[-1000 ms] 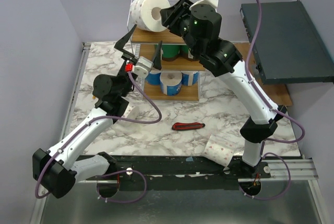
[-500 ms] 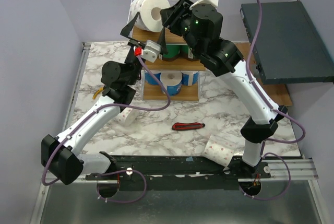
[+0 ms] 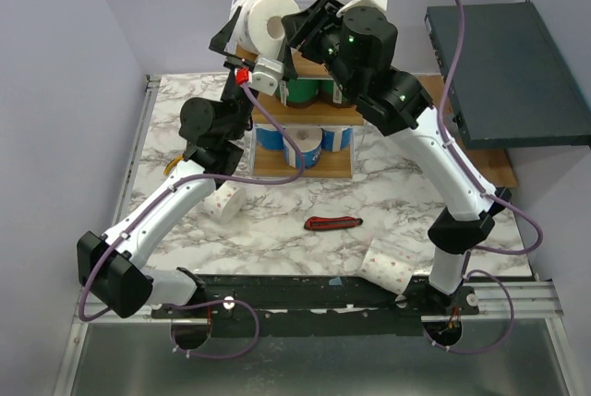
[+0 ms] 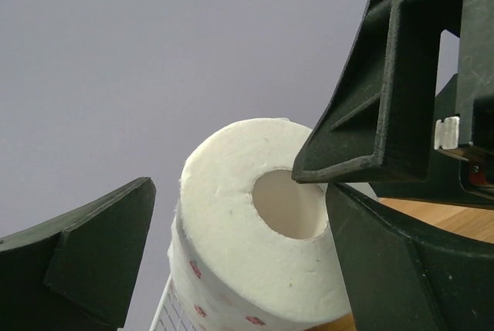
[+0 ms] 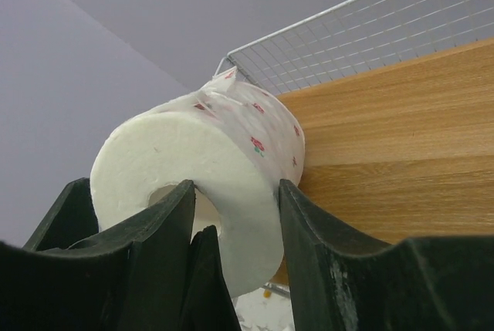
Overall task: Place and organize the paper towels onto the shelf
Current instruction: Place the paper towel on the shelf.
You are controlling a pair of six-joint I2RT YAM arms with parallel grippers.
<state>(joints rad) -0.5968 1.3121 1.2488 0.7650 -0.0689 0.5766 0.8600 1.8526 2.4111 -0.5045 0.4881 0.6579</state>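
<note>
Left claw point(image 3: 257, 42) rose, spread wide beside top-tier roll point(image 3: 265, 19); right claw point(image 3: 295, 25) clamps it.

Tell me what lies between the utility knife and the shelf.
Nothing: bare marble-patterned tabletop separates the red-and-black utility knife from the white wire shelf, per the overhead view.

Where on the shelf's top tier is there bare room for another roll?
Bare wood on the top tier runs from the white roll along the wire mesh. Crowded at that roll: right gripper grips it, left gripper flanks it.
</note>
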